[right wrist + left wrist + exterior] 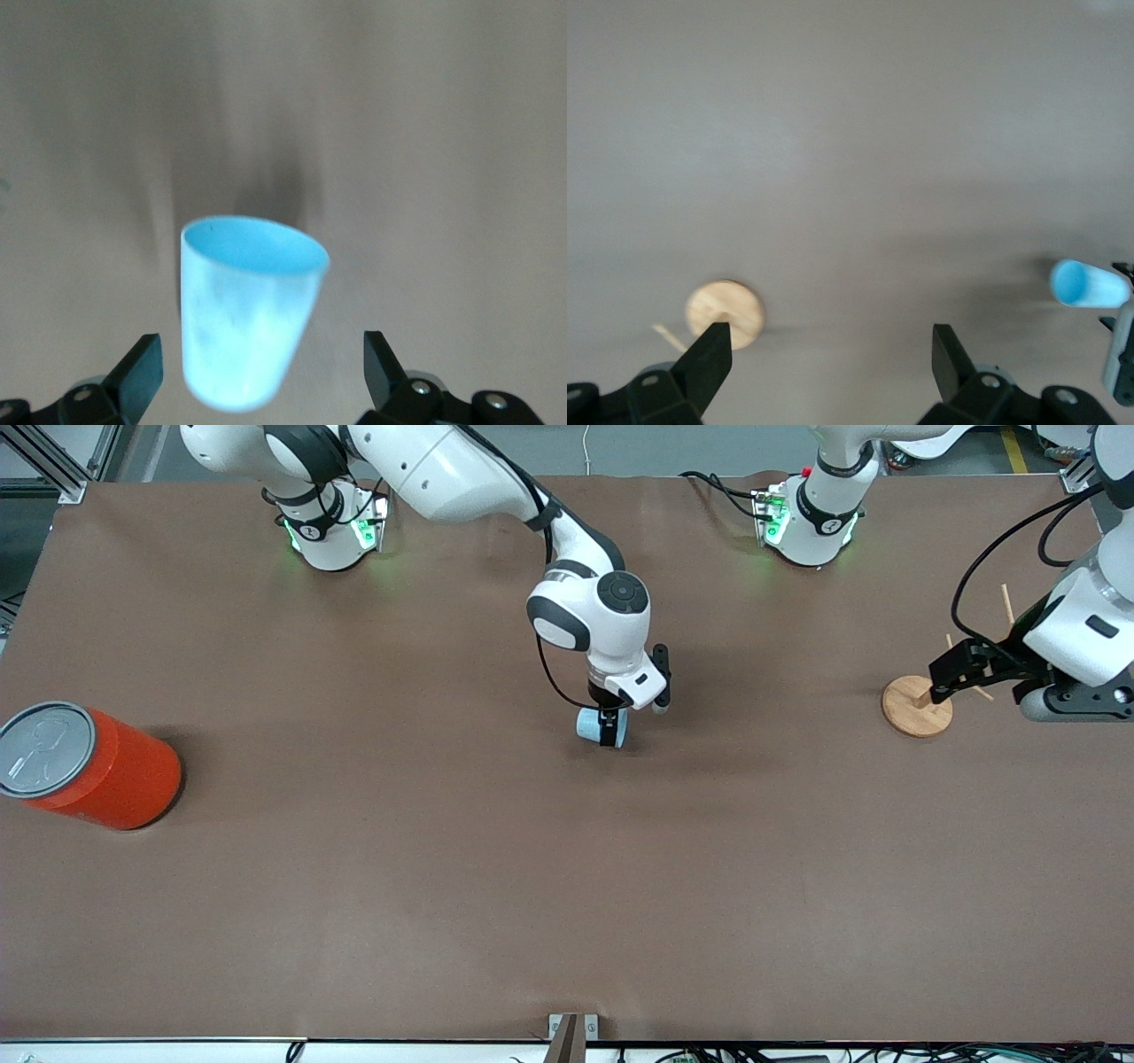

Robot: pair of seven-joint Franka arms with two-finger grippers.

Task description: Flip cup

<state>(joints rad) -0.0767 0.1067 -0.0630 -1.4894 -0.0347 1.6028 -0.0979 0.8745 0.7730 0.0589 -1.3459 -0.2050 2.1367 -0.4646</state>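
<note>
A brown counter (567,886) is seen from above, with two white robot arms based along its upper edge. The right end effector (609,731) is positioned low over the middle of the counter, its fingers (137,372) spread wide apart. Between those fingers, without visible contact on either side, a small light blue cup (594,726) is seen; in the right wrist view the cup (244,310) appears blurred, its open mouth turned partly toward the camera. Whether the cup rests on the counter or is in the air cannot be told.

The left end effector (952,673) is held over the counter at the left arm's end, released and empty, above a round wooden disc (917,707) with thin sticks. This arm is moving.

An orange-red can (93,766) with a grey lid is standing upright at the right arm's end of the counter, well apart from the cup.
</note>
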